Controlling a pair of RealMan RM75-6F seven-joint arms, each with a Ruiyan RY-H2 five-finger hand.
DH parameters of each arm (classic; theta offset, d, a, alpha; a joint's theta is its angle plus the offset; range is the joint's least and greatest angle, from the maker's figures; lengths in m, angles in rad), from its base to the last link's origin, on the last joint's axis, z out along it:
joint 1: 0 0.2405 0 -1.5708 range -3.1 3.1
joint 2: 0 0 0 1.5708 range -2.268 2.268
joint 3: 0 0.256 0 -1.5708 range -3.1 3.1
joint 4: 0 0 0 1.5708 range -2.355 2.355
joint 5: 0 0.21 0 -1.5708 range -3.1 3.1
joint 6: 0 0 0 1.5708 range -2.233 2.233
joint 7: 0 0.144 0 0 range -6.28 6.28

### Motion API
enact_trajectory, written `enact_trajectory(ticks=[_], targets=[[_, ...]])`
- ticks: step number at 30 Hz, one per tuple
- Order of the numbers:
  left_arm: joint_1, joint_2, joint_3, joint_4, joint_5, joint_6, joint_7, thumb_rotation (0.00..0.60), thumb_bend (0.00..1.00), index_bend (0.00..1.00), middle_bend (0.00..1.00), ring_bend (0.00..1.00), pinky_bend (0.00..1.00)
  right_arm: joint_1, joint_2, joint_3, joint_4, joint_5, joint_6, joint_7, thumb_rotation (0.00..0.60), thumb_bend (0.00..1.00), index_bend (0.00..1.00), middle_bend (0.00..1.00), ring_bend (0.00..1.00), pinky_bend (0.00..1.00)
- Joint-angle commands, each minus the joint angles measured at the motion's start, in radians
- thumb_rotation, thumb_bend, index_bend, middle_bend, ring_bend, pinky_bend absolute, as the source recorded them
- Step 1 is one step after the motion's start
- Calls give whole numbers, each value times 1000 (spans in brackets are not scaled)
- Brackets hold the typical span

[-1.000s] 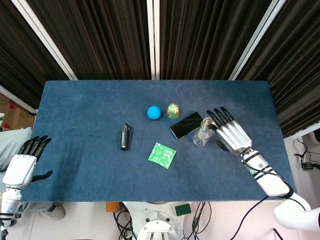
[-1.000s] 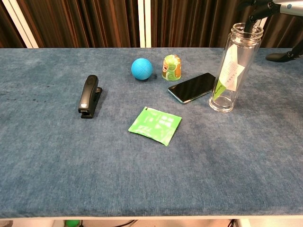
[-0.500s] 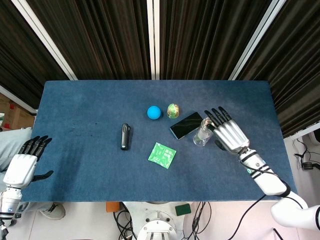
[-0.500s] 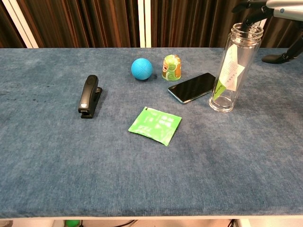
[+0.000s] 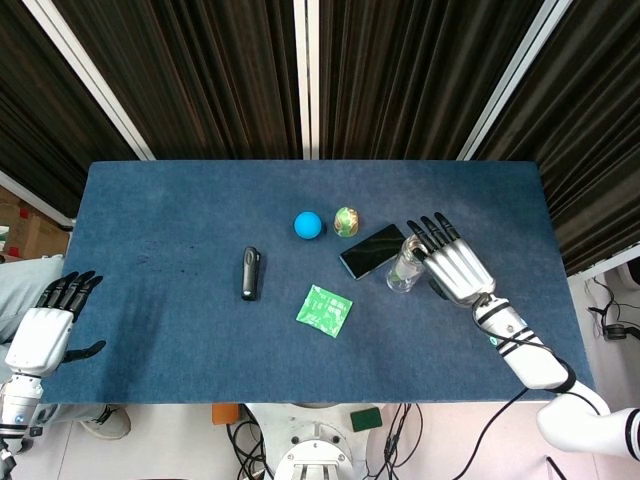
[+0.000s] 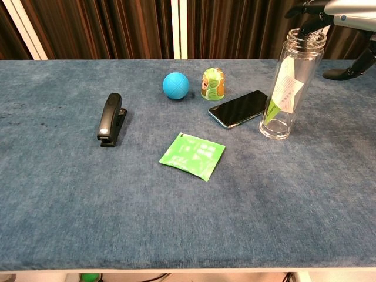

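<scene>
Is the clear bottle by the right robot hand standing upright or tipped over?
Upright: the clear bottle stands on its base on the table, its open mouth facing up, beside the phone.

On the blue table (image 5: pixel 150 200) we've got six things, one of each kind: one clear bottle (image 6: pixel 289 88), one black phone (image 6: pixel 239 108), one blue ball (image 6: pixel 175 85). Add one small green-and-yellow pot (image 6: pixel 213 83), one black stapler (image 6: pixel 111 119) and one green packet (image 6: pixel 192 155). Two hands show, the left hand (image 5: pixel 40 335) and the right hand (image 5: pixel 455 267).
</scene>
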Motion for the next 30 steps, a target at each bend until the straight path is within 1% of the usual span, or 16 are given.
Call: enact_trajectory(ticks=[1,18,24,30], targets=[[0,-1,0,2,0,0,-1,600,32,101,83,51,120,1,-4,-1,5,1,4,-11,600,300,395,0,0,0],[1,-4,0,7,-2,1,-5,600,32,101,83,51,120,2,-15,-6,19,3,9,-4,600,299,397,0,0,0],[1,-2,-1,5,-2,2,-3,600,32,101,83,51,121,-6,-5,-3,12,-27,30,29,600,299,397,0,0,0],[1,-1,0,2,0,3,-1,600,32,101,83,51,121,-33,31,-5,-21,-86,74,90,600,299,376,0,0,0]])
